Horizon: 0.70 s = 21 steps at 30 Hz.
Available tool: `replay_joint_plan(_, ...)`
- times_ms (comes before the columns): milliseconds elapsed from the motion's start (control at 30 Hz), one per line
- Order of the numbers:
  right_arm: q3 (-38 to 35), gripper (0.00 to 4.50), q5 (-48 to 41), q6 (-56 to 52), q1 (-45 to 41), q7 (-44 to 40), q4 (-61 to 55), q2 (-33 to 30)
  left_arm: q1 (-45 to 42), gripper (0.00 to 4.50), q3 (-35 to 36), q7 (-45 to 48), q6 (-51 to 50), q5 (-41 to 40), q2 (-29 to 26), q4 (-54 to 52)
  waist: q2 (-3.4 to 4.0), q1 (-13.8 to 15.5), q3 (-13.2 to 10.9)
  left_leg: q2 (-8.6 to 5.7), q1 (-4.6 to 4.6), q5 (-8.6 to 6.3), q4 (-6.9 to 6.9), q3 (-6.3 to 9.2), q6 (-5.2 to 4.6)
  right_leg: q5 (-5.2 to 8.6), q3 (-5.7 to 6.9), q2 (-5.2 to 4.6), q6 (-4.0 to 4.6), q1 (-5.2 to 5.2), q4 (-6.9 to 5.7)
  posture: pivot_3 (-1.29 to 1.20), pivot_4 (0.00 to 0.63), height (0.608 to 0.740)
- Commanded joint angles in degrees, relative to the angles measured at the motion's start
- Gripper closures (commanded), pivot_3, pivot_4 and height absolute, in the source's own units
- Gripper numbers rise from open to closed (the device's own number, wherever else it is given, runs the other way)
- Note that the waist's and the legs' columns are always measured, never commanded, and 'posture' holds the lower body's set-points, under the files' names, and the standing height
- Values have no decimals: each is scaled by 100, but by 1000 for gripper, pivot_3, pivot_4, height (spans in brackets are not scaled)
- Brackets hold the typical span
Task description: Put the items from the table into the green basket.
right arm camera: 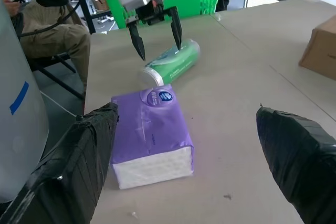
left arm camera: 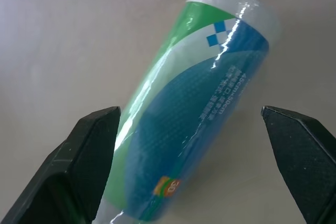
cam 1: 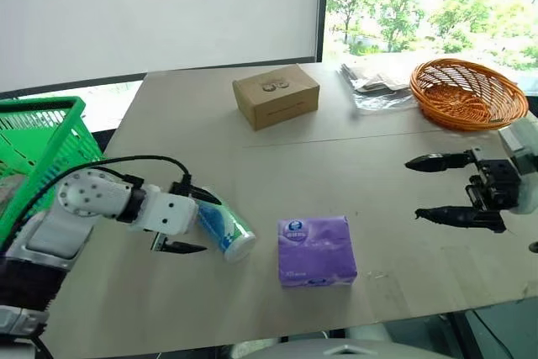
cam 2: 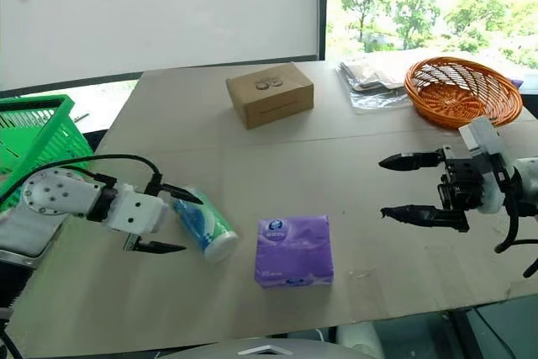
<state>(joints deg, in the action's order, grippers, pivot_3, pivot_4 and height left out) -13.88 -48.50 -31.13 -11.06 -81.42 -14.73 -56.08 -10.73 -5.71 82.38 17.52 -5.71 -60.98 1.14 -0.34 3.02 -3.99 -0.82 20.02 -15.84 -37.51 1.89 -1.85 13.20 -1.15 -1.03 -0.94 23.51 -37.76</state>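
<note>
Left end effector [cam 1: 189, 220] gapes, unclenched, around the glossy, probably slippery cylinder [cam 1: 224, 229]; grip mid-body, beside the soft tissue pack [cam 1: 316, 250].

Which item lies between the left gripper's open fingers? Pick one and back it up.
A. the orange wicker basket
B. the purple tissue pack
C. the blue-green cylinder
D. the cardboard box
C. The left gripper has its fingers spread on either side of the blue-green cylinder lying on the table, not yet closed on it; the left wrist view shows it between them.
</note>
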Motion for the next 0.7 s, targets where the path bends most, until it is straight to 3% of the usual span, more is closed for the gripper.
replay_joint_plan(33,-66,32,-149,-32,-115,-3,-188,60,-406,0,-360,-250,565,514,295,377,-11,8,6,0,-2,0,0,0,0,0,-1,0,-1,-1,-1,91,0,740)
replay_joint_plan(267,13,32,-112,-42,-153,5,-174,134,-798,0,-1050,-188,1266,1180,463,1056,-33,-6,35,2,-14,0,-2,-8,0,-1,-10,4,-4,-5,-10,88,0,740)
replay_joint_plan(367,1,0,-221,-149,-215,130,-193,205,-1018,616,-1183,-164,1021,1541,333,1312,-37,-65,40,2,-17,0,-2,-13,-1,-1,-15,5,-5,-5,-11,81,0,740)
replay_joint_plan(467,-30,0,-341,-281,-313,312,-214,322,-1315,1935,-1265,-229,981,1791,267,1616,-27,-99,48,5,-25,0,-1,-19,-1,-2,-22,12,-3,-15,-18,83,0,740)
replay_joint_plan(567,-8,0,-316,-285,-333,329,-222,348,-1420,2408,-1279,-282,864,1780,225,1699,-18,-92,54,11,-29,0,0,-13,-1,-6,-17,23,6,-27,-21,83,0,740)
replay_joint_plan(700,68,0,-329,-291,-421,372,-229,436,-1239,2505,-1017,-397,135,1220,347,1301,-5,-130,65,47,-40,1,-1,-17,-2,-13,-19,62,28,-36,-23,92,0,740)
